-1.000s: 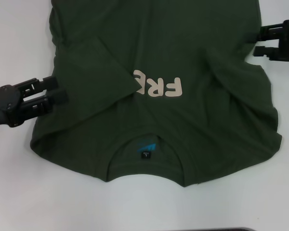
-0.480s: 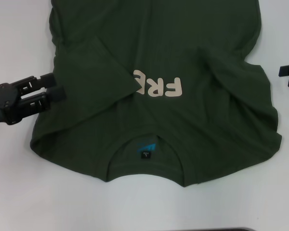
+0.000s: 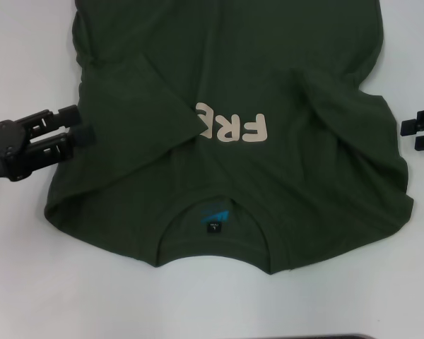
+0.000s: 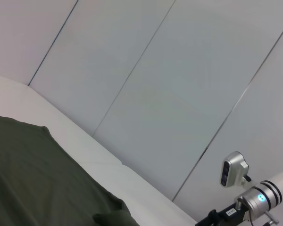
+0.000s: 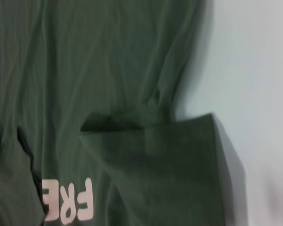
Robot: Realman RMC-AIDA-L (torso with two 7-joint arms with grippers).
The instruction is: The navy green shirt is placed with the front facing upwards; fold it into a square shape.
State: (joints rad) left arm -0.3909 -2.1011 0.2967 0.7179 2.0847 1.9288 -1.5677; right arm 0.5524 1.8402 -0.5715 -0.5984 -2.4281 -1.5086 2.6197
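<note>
The navy green shirt (image 3: 233,134) lies front up across the middle of the white bench (image 3: 49,296), neck opening with its blue label (image 3: 215,217) at 6 o'clock, and both sleeves folded inward so only the cream letters "FRE" (image 3: 233,127) show. At 9 o'clock my left gripper (image 3: 78,126) sits at the shirt's edge, fingers parted and holding nothing. At 3 o'clock my right gripper (image 3: 412,135) is just off the cloth, also spread and empty.
</note>
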